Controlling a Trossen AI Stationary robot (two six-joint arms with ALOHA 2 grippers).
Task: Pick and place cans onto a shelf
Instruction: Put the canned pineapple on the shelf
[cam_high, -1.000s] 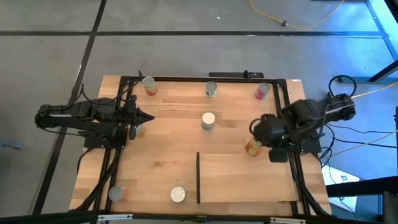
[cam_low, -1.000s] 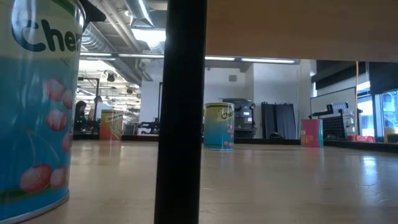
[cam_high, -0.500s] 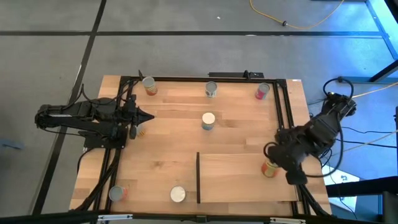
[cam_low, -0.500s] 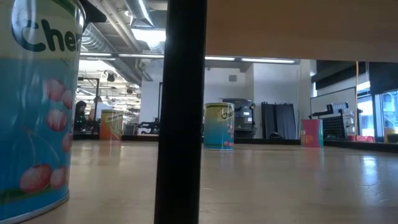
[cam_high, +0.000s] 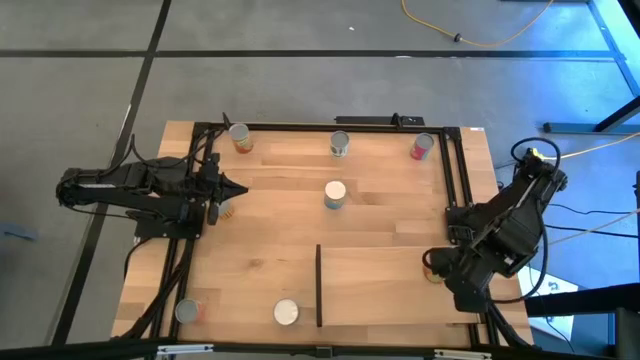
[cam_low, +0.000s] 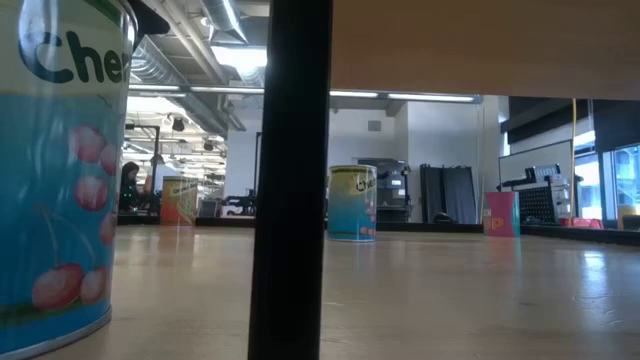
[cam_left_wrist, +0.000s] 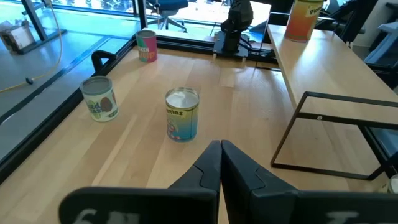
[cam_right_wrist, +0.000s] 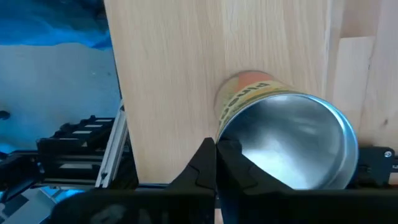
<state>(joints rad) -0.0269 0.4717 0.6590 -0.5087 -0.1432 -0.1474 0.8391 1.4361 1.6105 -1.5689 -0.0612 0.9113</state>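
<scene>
In the high view my right gripper (cam_high: 441, 270) is over the right part of the pale-wood shelf (cam_high: 380, 292), pointing nearly straight down. It is shut at a yellow-labelled can (cam_high: 430, 267) with a silver top (cam_right_wrist: 292, 143). My left gripper (cam_high: 243, 190) is shut and empty at the table's left side, next to an orange can (cam_high: 226, 208). Several other cans stand upright on their bases on the tabletop: three along the far edge (cam_high: 340, 144), one in the middle (cam_high: 334, 194) and two at the near edge (cam_high: 285, 313). My right gripper comes at the can from above, pointing down. Its shut fingertips (cam_right_wrist: 211, 155) meet at the rim of the can's top (cam_right_wrist: 220, 138), on one side. The fingers hide whether the rim lies between them. I cannot tell whether the can's base rests on the shelf or hangs clear.
A thin black strip (cam_high: 318, 285) edges the shelf's left short side. Black rails (cam_high: 455, 180) run along the table's right and left sides. In the low view a large can (cam_low: 60, 170) and a black post (cam_low: 290, 180) fill the foreground under the shelf's underside (cam_low: 480, 45).
My right gripper has swung toward the table's near right corner and rolled as it went. The can has gone with it, from the shelf's far edge to over the shelf's right part.
</scene>
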